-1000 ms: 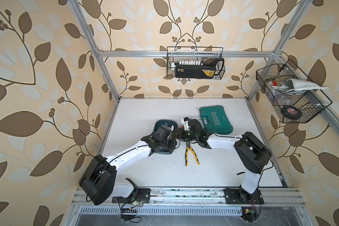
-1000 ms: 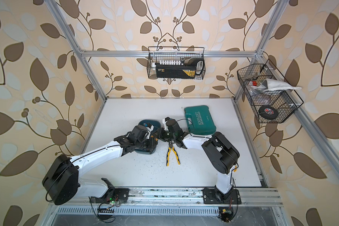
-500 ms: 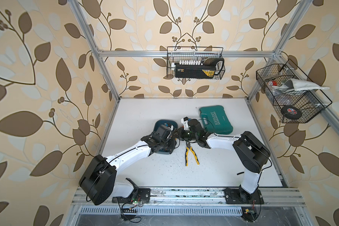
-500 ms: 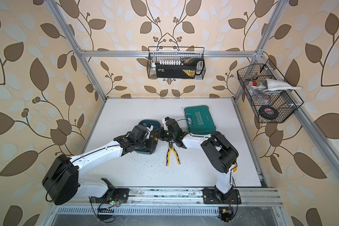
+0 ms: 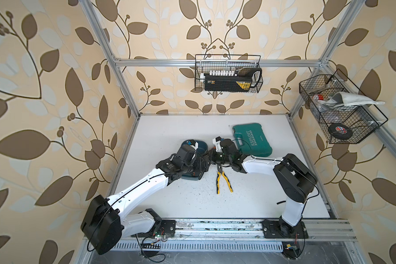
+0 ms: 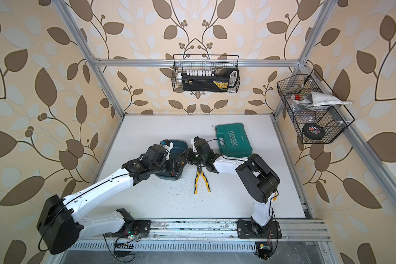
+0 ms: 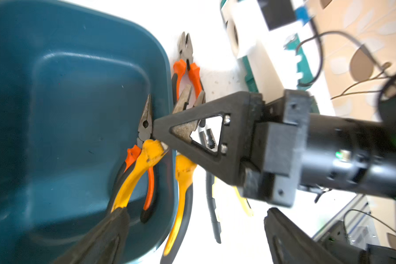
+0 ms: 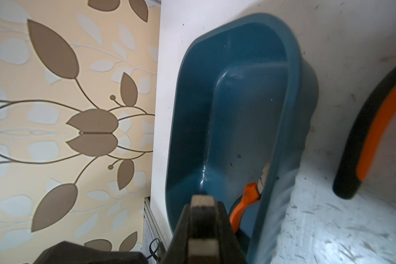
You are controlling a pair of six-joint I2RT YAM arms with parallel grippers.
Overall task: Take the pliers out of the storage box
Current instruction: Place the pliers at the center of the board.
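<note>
I make it about half done. Two of the pliers are out on the table (image 5: pixel 181 201): a yellow pair (image 5: pixel 223 180) at the centre of a top view, and an orange pair (image 7: pixel 188 66) just beside the storage box (image 7: pixel 66 102). Another orange pair (image 7: pixel 145 123) lies inside, and a second yellow pair (image 7: pixel 146 157) straddles the wall. My right gripper (image 7: pixel 159 136) has its fingers together at that pair's pivot. My left gripper (image 7: pixel 193 212) has its fingers wide apart.

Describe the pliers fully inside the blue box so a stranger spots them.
Near the green EXPLOIT case on the white table sits the teal storage box. Along its inner wall lies a long-nosed pair with orange-and-black handles. A yellow pair straddles that wall and another orange pair lies outside; only this one is wholly inside.
</note>
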